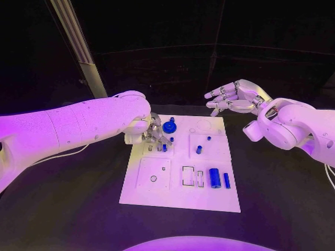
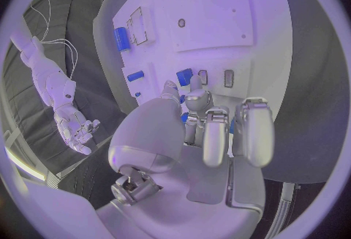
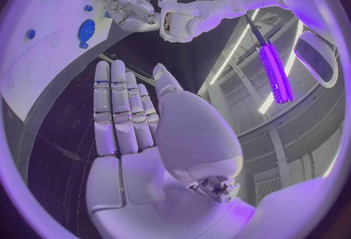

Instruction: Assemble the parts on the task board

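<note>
Currently, the board [image 1: 184,185] lies flat mid-table, blue parts scattered on it: a round gear-like part [image 1: 170,127] near the far edge, small pegs [image 1: 199,149] toward the middle, a thick cylinder [image 1: 214,176] and a thin pin [image 1: 226,180] side by side near the front right.

Left hand [image 1: 151,135] is above the board's far-left area, fingers curled over a small blue part [image 2: 184,77] by the slots; the part is by the fingertips [image 2: 196,100], but whether it is pinched, only touched or standing free on the board cannot be told.

Right hand [image 1: 235,97] hovers off the board's far right corner, fingers spread, holding nothing.

Risks, as judged from here:
- The part looks small against the fingers. A loose pinch could let it tilt or drop before it seats.
- The slot shows in the head view, but misalignment may still go unnoticed; pressing then could jam the part.
- The gear sits just beside the left hand. A sideways sweep could knock it.
- Nothing braces the board; a hard push at its far edge could shift it.
</note>
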